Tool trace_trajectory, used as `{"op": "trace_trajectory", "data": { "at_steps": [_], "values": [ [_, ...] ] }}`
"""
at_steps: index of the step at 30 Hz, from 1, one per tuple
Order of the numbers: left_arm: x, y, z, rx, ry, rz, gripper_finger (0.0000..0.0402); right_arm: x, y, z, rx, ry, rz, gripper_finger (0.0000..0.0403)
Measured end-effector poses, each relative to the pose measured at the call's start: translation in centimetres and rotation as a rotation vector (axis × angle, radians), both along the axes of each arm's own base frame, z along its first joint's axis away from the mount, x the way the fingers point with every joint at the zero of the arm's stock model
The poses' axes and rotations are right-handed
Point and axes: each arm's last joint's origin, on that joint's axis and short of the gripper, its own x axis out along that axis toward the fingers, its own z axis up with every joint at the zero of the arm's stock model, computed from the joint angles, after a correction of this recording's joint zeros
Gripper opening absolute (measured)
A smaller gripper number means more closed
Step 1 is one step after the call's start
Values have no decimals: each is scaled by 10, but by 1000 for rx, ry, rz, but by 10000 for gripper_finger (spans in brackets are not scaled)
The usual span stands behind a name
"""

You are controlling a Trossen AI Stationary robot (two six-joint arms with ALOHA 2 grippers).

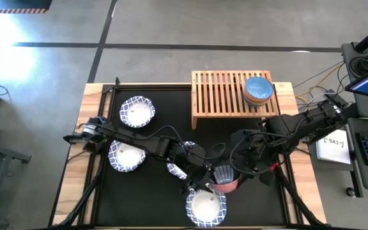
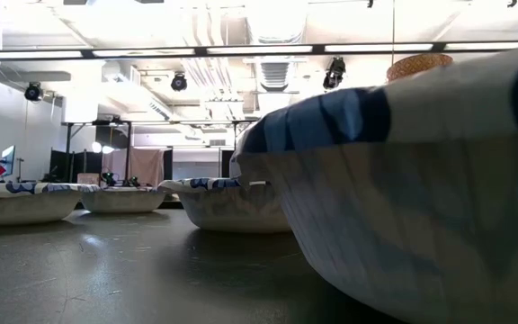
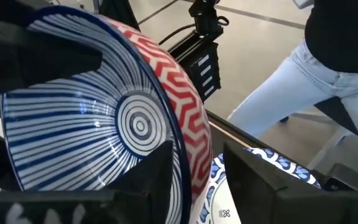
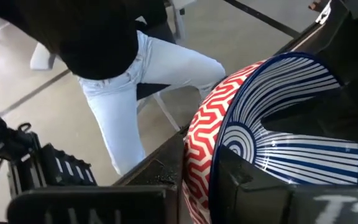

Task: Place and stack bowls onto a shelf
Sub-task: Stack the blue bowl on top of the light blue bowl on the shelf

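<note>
Both grippers meet at the red bowl point(image 1: 226, 184) near the front of the table, just behind the white bowl point(image 1: 205, 206) at the front edge. The left gripper point(image 1: 211, 179) reaches in from the left, and its wrist view shows one dark finger point(image 3: 148, 180) inside the bowl against the blue-striped lining and the other outside the red zigzag wall, the rim between them; whether they press it or stand slack cannot be told. The right gripper point(image 1: 230, 174) comes from the right, and its wrist view shows its fingers point(image 4: 253, 193) astride the same rim, though how firmly they grip cannot be told either. The bowl is tipped on its side, off the mat. The table point(image 1: 91, 185) has light wood edges and a black mat point(image 1: 171, 108). On the mat sit three more white bowls with blue rims: one at the back left point(image 1: 137, 112), one at mid left point(image 1: 127, 156), and one partly under the left arm point(image 1: 176, 167). The wooden shelf point(image 1: 222, 96) stands at the back, with a stack of small bowls, a light blue bowl point(image 1: 259, 89) on top, at its right end. Beyond the table a person in light jeans point(image 4: 148, 81) and a dark top sits on a chair on the grey concrete floor. The low view shows a ceiling with strip lights.
</note>
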Motion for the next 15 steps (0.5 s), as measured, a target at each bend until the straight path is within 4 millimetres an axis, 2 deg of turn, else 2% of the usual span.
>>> {"op": "trace_trajectory", "data": {
  "at_steps": [8, 15],
  "values": [
    [0, 0, 0, -13, 13, 16, 139, 1, 0, 1, 48, 87, -68, 27],
    [0, 2, -3, -24, 58, 66, 139, 3, -2, 2, 115, 236, -220, 26]
  ]
}}
